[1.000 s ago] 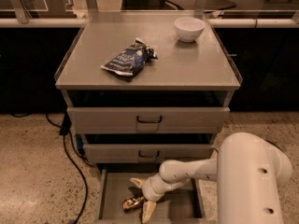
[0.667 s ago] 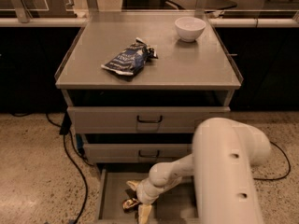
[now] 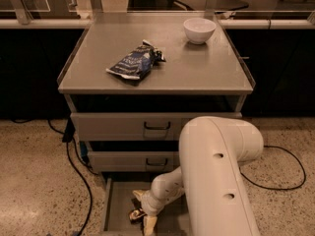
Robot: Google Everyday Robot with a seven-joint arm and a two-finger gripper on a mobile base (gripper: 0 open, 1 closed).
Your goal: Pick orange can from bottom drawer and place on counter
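The orange can [image 3: 136,214] lies in the bottom drawer [image 3: 114,205], which is pulled out at the foot of the cabinet. Only a small shiny copper part of the can shows. My gripper [image 3: 143,210] is down inside that drawer, right at the can. Its cream fingers [image 3: 139,194] are spread, one behind the can and one in front of it, so the gripper is open around it. My thick white arm [image 3: 216,176] hides the right half of the drawer. The counter [image 3: 197,68] is the grey top of the cabinet.
A dark blue snack bag [image 3: 134,62] lies on the counter's left middle. A white bowl [image 3: 199,30] stands at its back right. The two upper drawers [image 3: 123,127] are shut. Black cables [image 3: 74,166] run over the floor to the left and right.
My arm has swung left and closer to the camera and now hides more of the drawer. The gripper has stayed at the can, shifted slightly left.
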